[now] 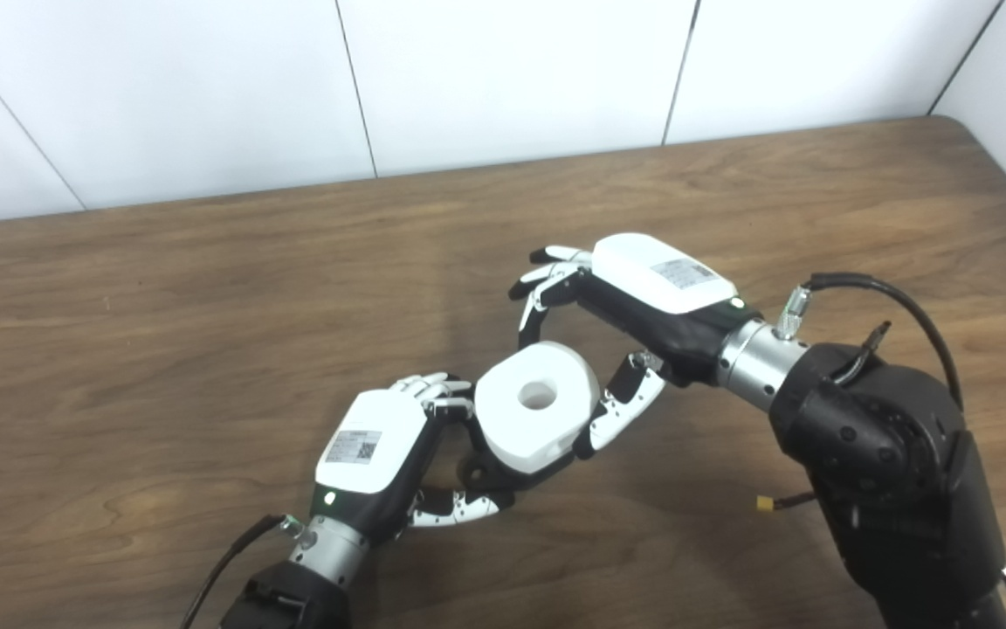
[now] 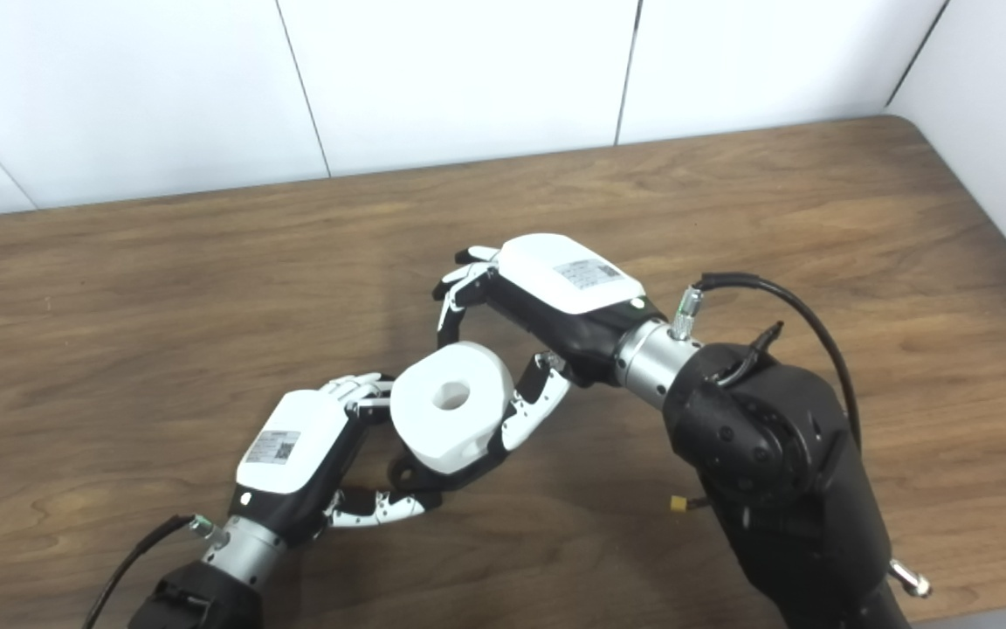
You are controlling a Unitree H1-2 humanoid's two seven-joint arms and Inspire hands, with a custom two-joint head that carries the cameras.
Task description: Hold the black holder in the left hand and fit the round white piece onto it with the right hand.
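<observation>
1. Nearest the camera is the right arm's dark upper casing [image 1: 892,463], the largest thing in view, entering from the bottom right and well to the right of the round white piece.
2. Under everything is the wooden table [image 1: 206,288]; the round white piece sits over its near middle part.
3. Reaching in from the right of the round white piece, the right hand [image 1: 634,306] has its fingers [image 1: 547,279] spread and curled over the far side of the piece, the forefinger touching it, while its thumb [image 1: 621,406] lies against the piece's right flank. It is partly closed; I judge that it holds the piece between finger and thumb.
4. To the left of the round white piece and nearer the camera, the left hand [image 1: 376,454] is closed on the black holder, its fingers [image 1: 433,389] touching the piece's left edge and its thumb [image 1: 459,507] hooked under the holder.
5. Central to the task, the round white piece [image 1: 538,406] already sits on top of the holder, its central hole [image 1: 538,395] facing up and tilted slightly toward the camera.
6. Just beneath the round white piece, the black holder [image 1: 478,472] shows only as a dark rim at the lower left; how far the piece is seated on it cannot be told.
7. My reading: the piece's axis runs up through the hole, so any final press should come down along it from the right hand, which holds the piece.
</observation>
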